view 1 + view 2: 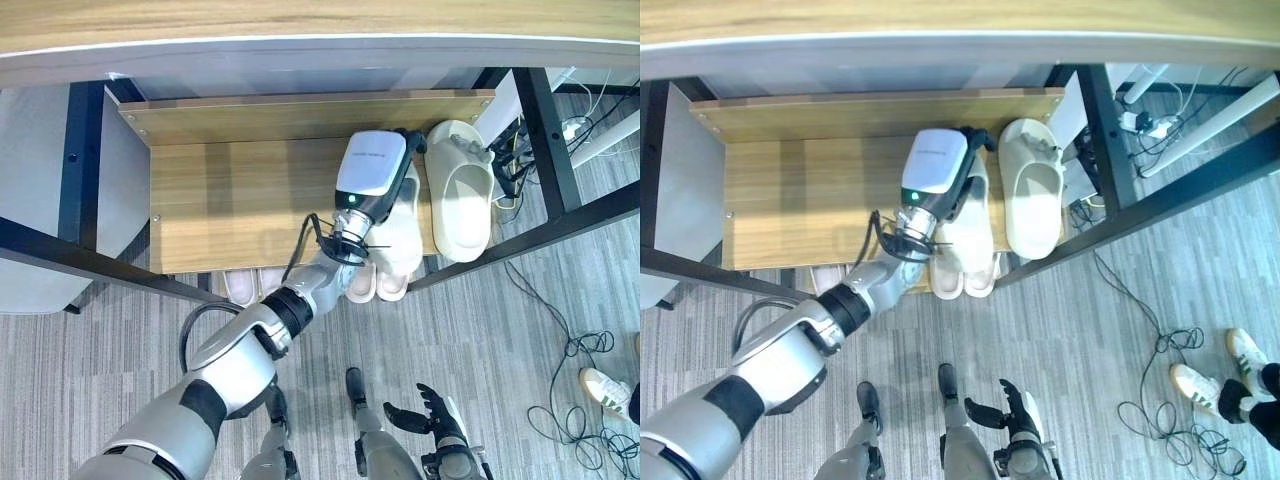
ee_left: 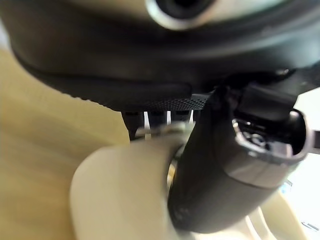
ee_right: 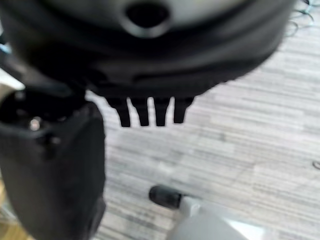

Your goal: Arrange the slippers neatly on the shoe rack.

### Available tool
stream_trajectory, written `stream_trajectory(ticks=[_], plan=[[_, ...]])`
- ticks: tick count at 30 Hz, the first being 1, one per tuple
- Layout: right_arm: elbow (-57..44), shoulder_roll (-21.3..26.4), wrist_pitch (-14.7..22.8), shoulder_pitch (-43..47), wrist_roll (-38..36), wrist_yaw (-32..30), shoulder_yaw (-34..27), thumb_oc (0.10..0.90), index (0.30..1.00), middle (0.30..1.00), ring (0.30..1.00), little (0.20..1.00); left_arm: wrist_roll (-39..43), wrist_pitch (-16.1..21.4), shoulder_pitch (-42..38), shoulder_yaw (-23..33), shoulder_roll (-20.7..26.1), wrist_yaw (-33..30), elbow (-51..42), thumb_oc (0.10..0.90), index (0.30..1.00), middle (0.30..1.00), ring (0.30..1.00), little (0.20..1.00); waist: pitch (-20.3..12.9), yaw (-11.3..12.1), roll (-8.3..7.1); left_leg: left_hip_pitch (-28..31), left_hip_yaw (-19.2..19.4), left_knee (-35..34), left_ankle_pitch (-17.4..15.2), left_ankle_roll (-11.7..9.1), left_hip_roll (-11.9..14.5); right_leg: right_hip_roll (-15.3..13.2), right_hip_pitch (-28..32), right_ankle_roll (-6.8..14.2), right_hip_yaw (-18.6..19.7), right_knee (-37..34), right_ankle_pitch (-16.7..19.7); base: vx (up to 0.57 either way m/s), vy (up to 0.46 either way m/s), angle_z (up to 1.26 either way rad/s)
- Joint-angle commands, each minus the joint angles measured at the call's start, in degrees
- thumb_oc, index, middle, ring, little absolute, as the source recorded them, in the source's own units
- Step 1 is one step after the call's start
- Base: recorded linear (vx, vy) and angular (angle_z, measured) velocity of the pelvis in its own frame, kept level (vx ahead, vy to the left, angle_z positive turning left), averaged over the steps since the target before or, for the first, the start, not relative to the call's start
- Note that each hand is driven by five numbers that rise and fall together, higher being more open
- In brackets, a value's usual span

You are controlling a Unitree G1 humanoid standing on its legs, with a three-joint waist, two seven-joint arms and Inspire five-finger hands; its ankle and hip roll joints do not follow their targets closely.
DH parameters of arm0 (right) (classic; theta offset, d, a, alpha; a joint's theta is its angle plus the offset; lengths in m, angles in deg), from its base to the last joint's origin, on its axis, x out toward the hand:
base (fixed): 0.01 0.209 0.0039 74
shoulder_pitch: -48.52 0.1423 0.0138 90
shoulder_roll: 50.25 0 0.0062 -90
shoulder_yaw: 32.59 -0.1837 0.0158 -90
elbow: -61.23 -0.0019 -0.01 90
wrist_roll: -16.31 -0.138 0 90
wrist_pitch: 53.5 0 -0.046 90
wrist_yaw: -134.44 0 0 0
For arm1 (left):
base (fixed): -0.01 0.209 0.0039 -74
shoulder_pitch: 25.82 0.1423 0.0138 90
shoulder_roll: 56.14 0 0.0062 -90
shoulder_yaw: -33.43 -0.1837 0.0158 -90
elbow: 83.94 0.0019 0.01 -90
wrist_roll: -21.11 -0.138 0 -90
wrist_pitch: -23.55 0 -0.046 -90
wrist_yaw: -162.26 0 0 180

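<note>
- A cream foam slipper [image 1: 461, 190] lies flat at the shoe rack's [image 1: 240, 190] right edge, toe toward the back.
- The left hand [image 1: 962, 185] grips a second slipper [image 1: 975, 240] just beside it, thumb and fingers pinching its strap; its heel overhangs the front edge.
- Likely light, soft, slightly springy; the arched strap is the best hold.
- The right hand [image 1: 430, 412] hangs relaxed, fingers spread, over the grey floor [image 1: 500, 340].
</note>
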Motion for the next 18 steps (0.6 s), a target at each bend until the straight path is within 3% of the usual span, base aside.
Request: stream_trajectory(ticks=[1, 18], plan=[[1.96, 4.95, 0.25, 0.64, -1.93, -1.27, -0.77, 0.8, 0.9, 0.9, 0.9, 0.9, 0.39, 3.11, -5.71, 2.88, -5.39, 0.33, 6.61, 0.8, 0.9, 0.9, 0.9, 0.9, -0.05, -1.31, 3.29, -1.15, -3.01, 0.1, -1.38, 0.06, -1.98, 1.82, -1.72, 3.04, -1.85, 1.1, 0.23, 0.0, 0.0, 0.0], [3.98, 4.31, -1.22, 0.98, -2.7, -0.19, -1.21, 0.8, 0.9, 0.9, 0.9, 0.9, 2.96, 4.2, -4.69, 4.07, -4.14, 0.93, 4.66, 0.8, 0.9, 0.9, 0.9, 0.9, -1.92, -0.5, 3.49, 0.16, -3.87, 0.1, -1.3, 0.09, -2.21, 1.37, 0.0, 3.01, -2.9, 1.27, 0.01, 0.0, 0.0, 0.0]])
